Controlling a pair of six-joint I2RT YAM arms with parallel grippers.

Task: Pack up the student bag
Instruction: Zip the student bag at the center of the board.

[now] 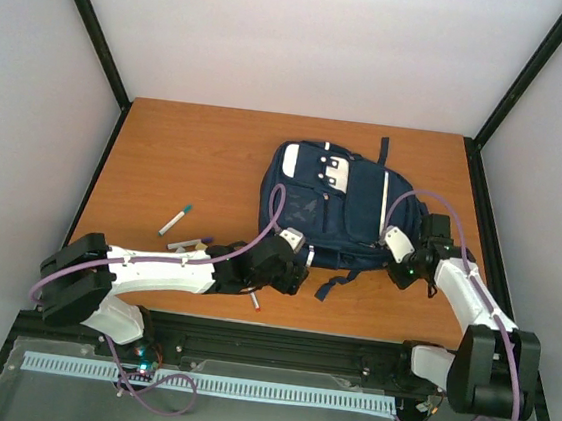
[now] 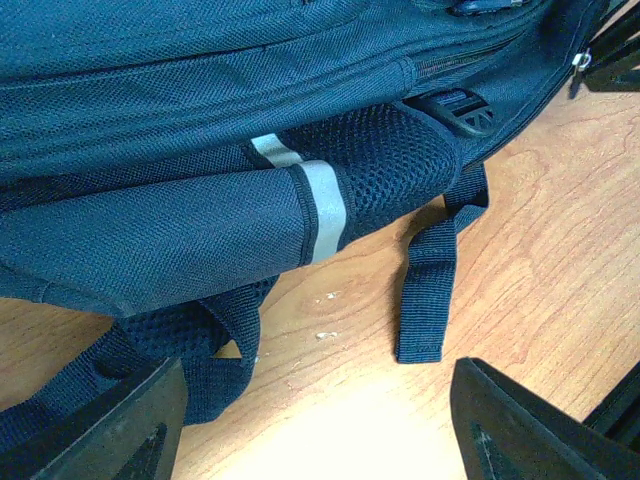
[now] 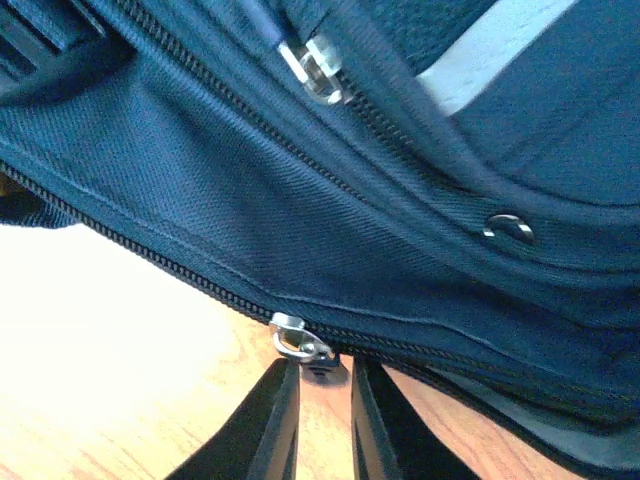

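Student bag lies flat on the desk, right of centre, straps toward the arms.

Left fingers are spread wide and hold nothing, with bare desk between them. The bag's near edge is just beyond the tips, not touching. A loose strap end trails onto the desk ahead of them. A grey reflective band crosses the padded strap above.

Right fingers are at the bag's near right corner, drawn almost together with a slim gap showing. The metal zipper pull on the lower zip sits right at their tips; pinched or only touched, cannot tell.

White patches at the bag's far end: any print too small to read.
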